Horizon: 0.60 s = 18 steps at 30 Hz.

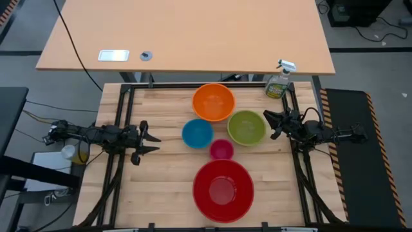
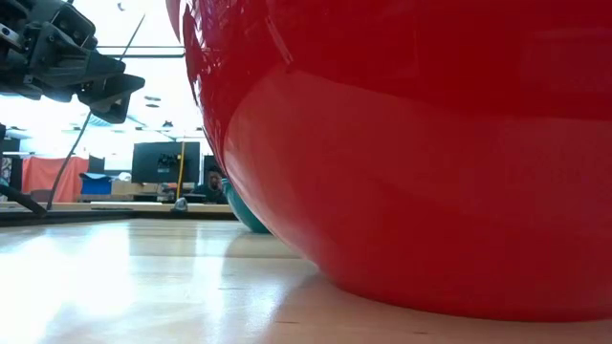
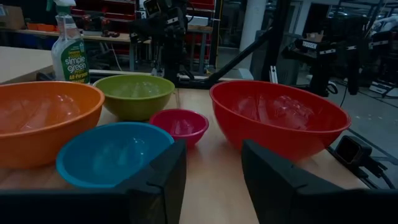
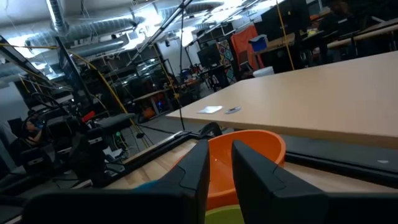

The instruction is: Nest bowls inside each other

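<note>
Five bowls stand on their bases, mouths up, on the wooden table (image 1: pixel 161 193). The orange bowl (image 1: pixel 213 102) is farthest. The olive-green bowl (image 1: pixel 246 127) and the blue bowl (image 1: pixel 197 133) are in the middle, with the small pink bowl (image 1: pixel 221 149) just nearer. The large red bowl (image 1: pixel 223 190) stands at the near edge. My left gripper (image 1: pixel 154 143) hovers level at the left, open, pointing toward the blue bowl (image 3: pixel 112 152). My right gripper (image 1: pixel 269 124) hovers at the right beside the olive-green bowl. Only a narrow gap (image 4: pixel 219 168) shows between its fingers, and nothing is in it.
A green spray bottle (image 1: pixel 280 82) stands at the table's far right corner. A larger tan table (image 1: pixel 187 32) lies beyond the far edge. In the low view the red bowl (image 2: pixel 411 153) fills most of the picture. Bare wood lies near left and near right of the red bowl.
</note>
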{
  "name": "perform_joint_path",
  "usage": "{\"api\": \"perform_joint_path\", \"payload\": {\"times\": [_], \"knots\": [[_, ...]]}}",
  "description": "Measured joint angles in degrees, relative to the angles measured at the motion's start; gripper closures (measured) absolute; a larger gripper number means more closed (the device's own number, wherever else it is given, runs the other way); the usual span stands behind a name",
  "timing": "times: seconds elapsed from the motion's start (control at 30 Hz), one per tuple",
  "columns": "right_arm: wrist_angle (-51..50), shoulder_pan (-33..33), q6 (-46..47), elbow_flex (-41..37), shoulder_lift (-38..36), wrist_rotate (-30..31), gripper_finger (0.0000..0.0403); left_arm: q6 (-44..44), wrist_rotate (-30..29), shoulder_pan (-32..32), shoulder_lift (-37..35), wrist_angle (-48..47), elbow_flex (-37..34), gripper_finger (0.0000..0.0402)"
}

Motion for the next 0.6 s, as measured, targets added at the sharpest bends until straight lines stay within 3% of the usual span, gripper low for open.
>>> {"api": "perform_joint_path", "payload": {"times": [0.6], "knots": [[-0.02, 0.00, 0.02, 0.00, 0.00, 0.00, 0.0326, -0.78, 0.00, -0.01, 0.02, 1.10, -0.02, 0.0246]]}}
